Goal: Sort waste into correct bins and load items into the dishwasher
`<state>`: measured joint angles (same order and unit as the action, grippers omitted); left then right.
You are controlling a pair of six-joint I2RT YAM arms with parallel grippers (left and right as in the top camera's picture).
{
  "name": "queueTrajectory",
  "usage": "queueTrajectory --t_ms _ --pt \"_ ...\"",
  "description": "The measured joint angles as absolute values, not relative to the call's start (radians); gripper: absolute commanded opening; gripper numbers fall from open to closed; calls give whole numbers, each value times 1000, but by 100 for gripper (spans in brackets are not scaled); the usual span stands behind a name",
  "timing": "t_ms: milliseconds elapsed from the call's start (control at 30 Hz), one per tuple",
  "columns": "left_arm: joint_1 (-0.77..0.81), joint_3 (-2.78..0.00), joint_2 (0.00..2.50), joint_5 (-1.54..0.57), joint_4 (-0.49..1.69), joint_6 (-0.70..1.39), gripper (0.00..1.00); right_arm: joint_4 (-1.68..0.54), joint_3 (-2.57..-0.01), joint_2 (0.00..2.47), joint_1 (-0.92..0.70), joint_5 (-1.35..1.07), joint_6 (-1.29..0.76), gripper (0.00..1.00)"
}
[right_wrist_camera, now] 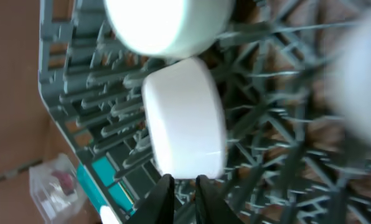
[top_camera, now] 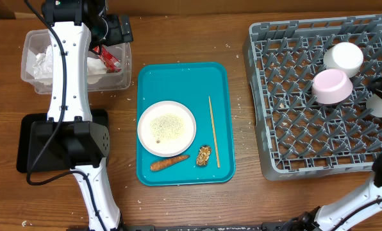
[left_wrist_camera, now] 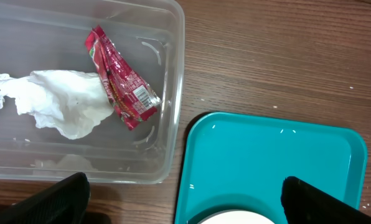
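The clear tub [top_camera: 32,45] holds crumpled napkins [top_camera: 40,64] and the red-and-white wrapper [top_camera: 109,59]; the wrapper [left_wrist_camera: 120,78] and a napkin [left_wrist_camera: 64,99] also show in the left wrist view. My left gripper [left_wrist_camera: 185,199] is open and empty, above the gap between the tub [left_wrist_camera: 170,93] and the teal tray. The white plate [top_camera: 166,128] with rice grains, a carrot piece [top_camera: 168,163], a brown lump [top_camera: 204,155] and a chopstick lie on the teal tray. The grey rack [top_camera: 293,147] holds a white bowl [top_camera: 343,56], a pale bowl [top_camera: 332,86] and a white cup [top_camera: 378,106]. My right gripper [right_wrist_camera: 182,186] is shut and empty, just short of a white dish [right_wrist_camera: 185,124].
The flat black tray [top_camera: 31,138] lies at the left, partly under my left arm. The teal serving tray [top_camera: 181,80] sits mid-table, and its corner [left_wrist_camera: 266,155] shows in the left wrist view. Rice grains are scattered on the wood around it.
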<state>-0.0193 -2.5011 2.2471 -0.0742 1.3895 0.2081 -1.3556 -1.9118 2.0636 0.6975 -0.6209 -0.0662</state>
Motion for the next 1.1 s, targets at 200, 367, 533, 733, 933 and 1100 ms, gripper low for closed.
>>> queueTrajectory --t_ms 200,367,533,733,933,1100 --pt "-19 -2501 2247 -74 1390 208 100 -1330 -1912 2057 490 -483 -79 22" --pt "-19 -2501 2247 -74 1390 208 100 -1312 -1912 2057 331 -264 -164 22" --pt "-19 -2501 2247 -74 1390 208 100 -1324 -1912 2059 294 -86 -260 11" --pt "-19 -2501 2247 -74 1390 208 100 -1332 -1912 2071 344 -12 -303 11" --pt "-19 -2501 2247 -74 1390 208 100 -1362 -1912 2072 398 26 -327 7" --pt "-19 -2501 2247 -74 1390 208 100 -1393 -1912 2072 425 75 -363 4"
